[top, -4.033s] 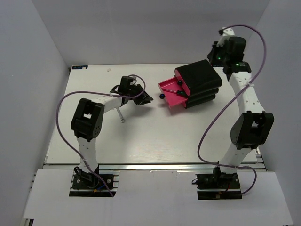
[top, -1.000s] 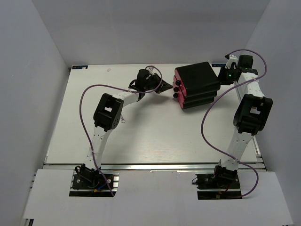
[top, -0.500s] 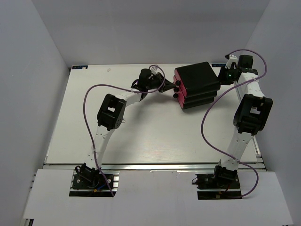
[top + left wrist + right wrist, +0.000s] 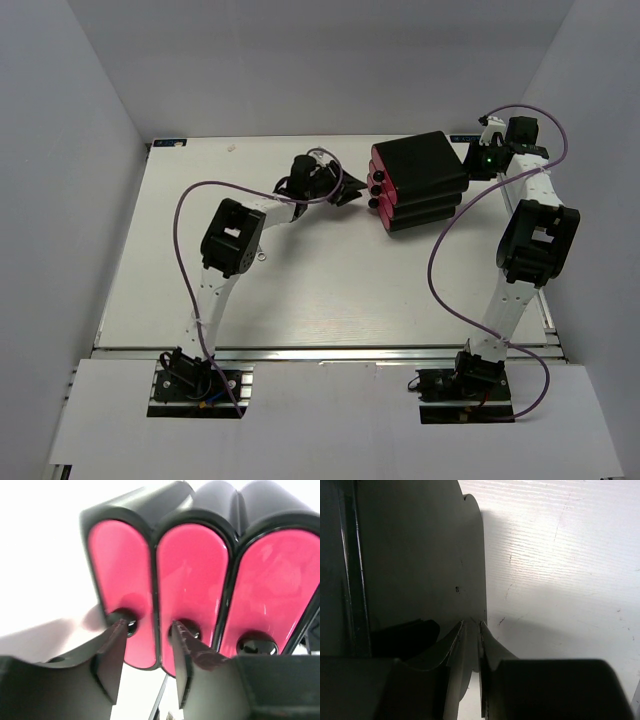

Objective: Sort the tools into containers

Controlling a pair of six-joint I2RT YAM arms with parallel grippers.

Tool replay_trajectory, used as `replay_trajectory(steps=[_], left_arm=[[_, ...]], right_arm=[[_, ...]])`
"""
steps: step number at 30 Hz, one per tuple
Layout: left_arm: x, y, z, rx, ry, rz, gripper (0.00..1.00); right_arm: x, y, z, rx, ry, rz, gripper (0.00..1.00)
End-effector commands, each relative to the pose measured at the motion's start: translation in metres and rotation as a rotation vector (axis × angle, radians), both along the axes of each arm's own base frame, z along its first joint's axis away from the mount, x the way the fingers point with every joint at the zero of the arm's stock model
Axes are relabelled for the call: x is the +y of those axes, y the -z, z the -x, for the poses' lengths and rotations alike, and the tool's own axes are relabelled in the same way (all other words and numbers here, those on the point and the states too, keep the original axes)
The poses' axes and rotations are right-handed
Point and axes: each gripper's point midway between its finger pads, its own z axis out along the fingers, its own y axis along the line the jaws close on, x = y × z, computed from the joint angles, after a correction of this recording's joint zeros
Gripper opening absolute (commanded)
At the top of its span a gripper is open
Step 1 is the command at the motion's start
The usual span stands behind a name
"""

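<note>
A black cabinet (image 4: 422,172) stands at the table's back right, its three pink-red drawers (image 4: 381,197) all pushed in. In the left wrist view the pink drawer fronts (image 4: 192,575) fill the frame, each with a round black knob (image 4: 256,644). My left gripper (image 4: 351,190) (image 4: 149,627) is open just in front of the knobs, with nothing between its fingers (image 4: 114,655). My right gripper (image 4: 470,160) (image 4: 472,626) is shut on the edge of the cabinet's rear wall (image 4: 420,555). A slim silver wrench (image 4: 262,254) lies on the table, mostly hidden under my left arm.
The white table (image 4: 330,290) is walled in by grey panels on three sides. Purple cables (image 4: 180,215) loop off both arms. White tabletop (image 4: 560,555) shows behind the cabinet in the right wrist view.
Four seconds ago one drawer stood pulled out; it is pushed in now. In the last second my left gripper opened and drew back slightly from the drawer fronts. The right arm has come down over the four seconds.
</note>
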Motion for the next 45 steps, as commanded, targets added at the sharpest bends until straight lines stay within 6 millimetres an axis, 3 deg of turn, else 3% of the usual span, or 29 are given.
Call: replay_trajectory(steps=[1, 2, 6, 8, 9, 12, 15, 16, 18, 19, 24, 32, 40, 42, 45], left_arm=[[0.038, -0.065, -0.020, -0.123, -0.125, 0.026, 0.52], [0.049, -0.079, -0.025, -0.150, -0.149, 0.041, 0.53], [0.065, -0.079, -0.027, -0.137, -0.169, 0.035, 0.53], [0.063, -0.065, -0.024, -0.092, -0.140, 0.017, 0.44], [0.060, -0.060, -0.021, -0.076, -0.125, 0.014, 0.32], [0.050, -0.035, -0.009, 0.006, -0.072, -0.010, 0.20], [0.040, -0.014, 0.002, 0.068, -0.046, -0.039, 0.26], [0.036, -0.007, 0.006, 0.092, -0.035, -0.054, 0.37], [0.026, -0.007, 0.009, 0.096, -0.011, -0.060, 0.44], [0.022, 0.003, 0.012, 0.113, 0.002, -0.070, 0.49], [-0.002, 0.008, 0.019, 0.122, 0.062, -0.071, 0.54], [-0.023, 0.026, 0.029, 0.150, 0.098, -0.087, 0.55], [-0.030, 0.028, 0.017, 0.144, 0.063, -0.075, 0.54], [-0.031, 0.028, 0.014, 0.140, 0.058, -0.071, 0.51], [-0.030, 0.030, 0.015, 0.145, 0.059, -0.072, 0.32]], right_arm=[[0.009, 0.000, 0.010, 0.024, -0.018, 0.007, 0.21], [0.009, 0.001, 0.010, 0.028, -0.019, 0.007, 0.21], [0.009, 0.003, 0.010, 0.030, -0.018, 0.006, 0.22], [0.009, 0.002, 0.009, 0.028, -0.018, 0.010, 0.22], [0.009, 0.003, 0.009, 0.028, -0.018, 0.012, 0.22], [0.008, 0.004, 0.009, 0.030, -0.014, 0.013, 0.22], [0.008, 0.004, 0.009, 0.030, -0.016, 0.015, 0.23], [0.007, 0.005, 0.009, 0.032, -0.014, 0.015, 0.23], [0.008, 0.006, 0.009, 0.033, -0.016, 0.015, 0.23], [0.008, 0.006, 0.009, 0.035, -0.016, 0.014, 0.23], [0.008, 0.007, 0.008, 0.035, -0.016, 0.012, 0.24], [0.007, 0.009, 0.008, 0.041, -0.011, 0.010, 0.24], [0.007, 0.009, 0.007, 0.039, -0.012, 0.010, 0.24], [0.008, 0.009, 0.007, 0.038, -0.012, 0.009, 0.24], [0.007, 0.010, 0.007, 0.040, -0.011, 0.013, 0.24]])
